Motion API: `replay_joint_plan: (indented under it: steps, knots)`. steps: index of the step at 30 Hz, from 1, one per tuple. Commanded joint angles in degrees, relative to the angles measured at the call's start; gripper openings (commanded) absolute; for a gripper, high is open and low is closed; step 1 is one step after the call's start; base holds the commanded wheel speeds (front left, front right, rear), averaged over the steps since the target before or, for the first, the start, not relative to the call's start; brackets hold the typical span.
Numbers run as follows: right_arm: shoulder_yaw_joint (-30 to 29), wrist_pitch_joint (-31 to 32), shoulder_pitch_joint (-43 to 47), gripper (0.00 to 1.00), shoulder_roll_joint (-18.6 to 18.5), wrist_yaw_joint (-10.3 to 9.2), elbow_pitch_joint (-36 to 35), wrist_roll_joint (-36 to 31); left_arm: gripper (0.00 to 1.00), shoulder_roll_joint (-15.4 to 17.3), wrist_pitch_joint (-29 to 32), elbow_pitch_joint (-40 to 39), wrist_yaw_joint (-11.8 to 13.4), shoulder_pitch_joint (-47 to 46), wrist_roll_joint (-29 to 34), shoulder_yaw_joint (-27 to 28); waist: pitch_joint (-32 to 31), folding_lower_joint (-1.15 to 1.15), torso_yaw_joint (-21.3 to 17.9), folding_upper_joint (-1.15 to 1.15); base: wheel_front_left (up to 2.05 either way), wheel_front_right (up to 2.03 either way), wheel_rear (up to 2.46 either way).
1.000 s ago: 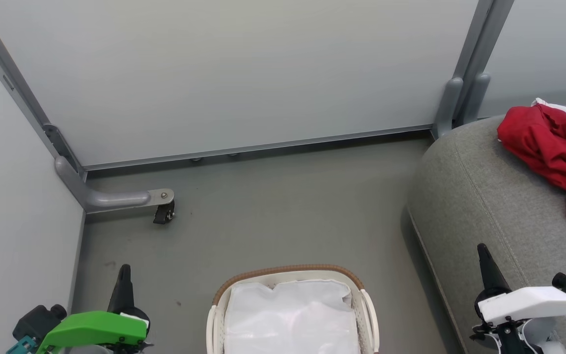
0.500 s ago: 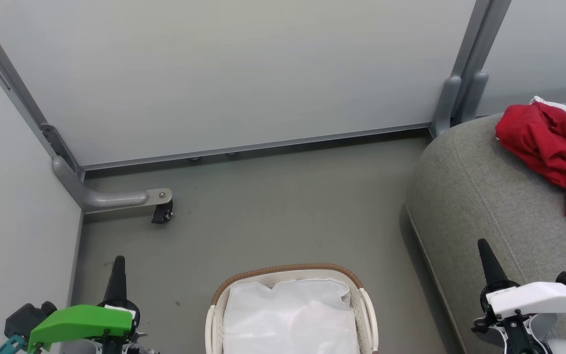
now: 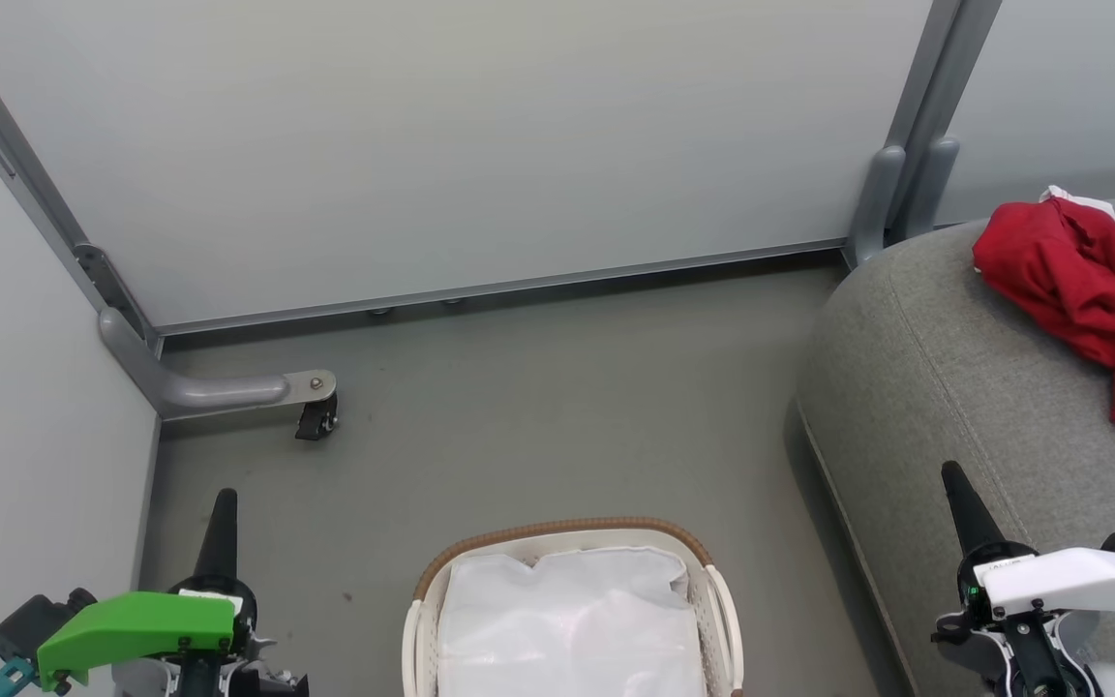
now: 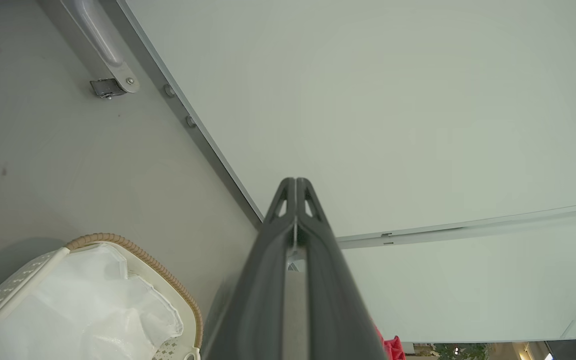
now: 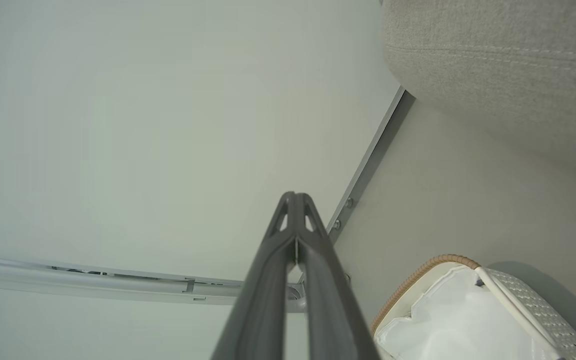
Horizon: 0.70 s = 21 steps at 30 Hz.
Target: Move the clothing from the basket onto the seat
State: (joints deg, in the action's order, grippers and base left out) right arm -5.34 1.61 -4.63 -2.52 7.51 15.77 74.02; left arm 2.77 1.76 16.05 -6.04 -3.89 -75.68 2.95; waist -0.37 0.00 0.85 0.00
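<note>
Red clothing [image 3: 1095, 300] lies crumpled on the grey seat [image 3: 935, 387] at the right. The white basket [image 3: 572, 537] with its brown rim stands on the floor at bottom centre; inside it I see just the white liner. The basket also shows in the left wrist view [image 4: 133, 250] and the right wrist view [image 5: 418, 275]. My left gripper [image 3: 225, 499] is shut and empty, left of the basket. My right gripper [image 3: 951, 471] is shut and empty over the seat's front edge. A scrap of red clothing [image 4: 393, 347] peeks past the left fingers [image 4: 295, 210].
Pale partition panels [image 3: 480, 145] close off the back and left. A grey support foot with a caster [image 3: 316, 418] juts onto the floor at the left. A grey post [image 3: 891, 194] stands behind the seat. Bare floor lies between basket, seat and panels.
The picture has shifted slightly, so the camera moved. Both grippers have risen a little higher in the head view, the left one drifting left. Both stay shut.
</note>
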Motion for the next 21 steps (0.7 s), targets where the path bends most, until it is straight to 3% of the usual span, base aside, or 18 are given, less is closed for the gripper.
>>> replay_joint_plan:
  steps: [1,21]
  knots:
    - [-0.3,0.49,-1.19,0.0,-0.37,-0.02,-0.65,1.34,0.0,0.15,0.29,-0.62,-0.3,-1.3,-1.33,0.38,0.02,0.0,-0.03,0.0,0.0,0.0,0.0]
    - [-0.81,2.96,-1.54,0.0,-0.45,-0.03,-1.32,10.4,0.0,0.17,2.72,-1.44,-1.05,-2.14,-9.53,2.15,0.27,0.0,-0.42,0.0,0.0,0.0,0.0]
